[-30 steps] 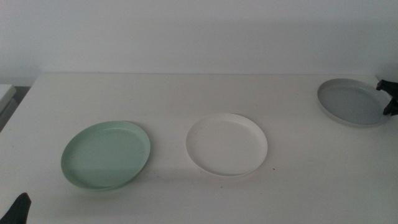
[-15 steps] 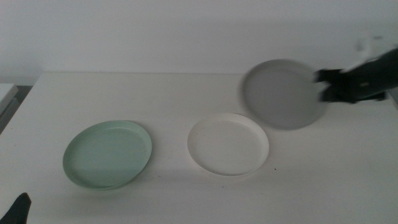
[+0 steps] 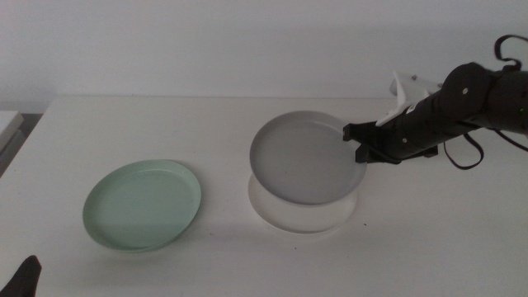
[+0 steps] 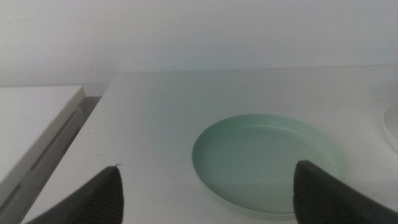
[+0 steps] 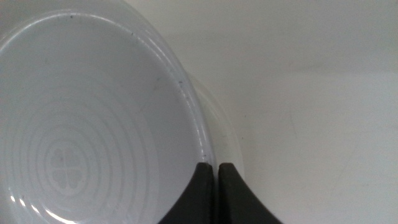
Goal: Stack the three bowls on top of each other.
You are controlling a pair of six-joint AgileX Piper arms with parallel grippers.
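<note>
The right gripper (image 3: 360,144) reaches in from the 3 o'clock side of the table (image 3: 247,115), its two dark jaws pinched together on the rim of the grey bowl (image 3: 307,158) at that bowl's own 3 o'clock edge. The grey bowl hangs tilted in the air directly over the white bowl (image 3: 301,216), covering most of it, so that only a crescent of white shows past the grey rim toward 6 o'clock. Whether the two dishes touch anywhere cannot be told from the middle view. In the right wrist view the jaws sit tight against the thin rim of the grey bowl (image 5: 93,130), whose inside shows faint concentric rings and a small clover-like mark, and a sliver of the white bowl (image 5: 219,127) peeks out just beyond it. The mint green bowl (image 3: 142,204) lies flat on the table well apart from the other two, toward 9 o'clock from them, with bare tabletop between. The left gripper (image 3: 21,279) waits at the 7 o'clock corner of the middle view; in its wrist view its jaws stand wide apart with the mint green bowl (image 4: 268,163) lying ahead between them, untouched. A lower white surface (image 4: 31,130) sits beside the table's 9 o'clock edge.
</note>
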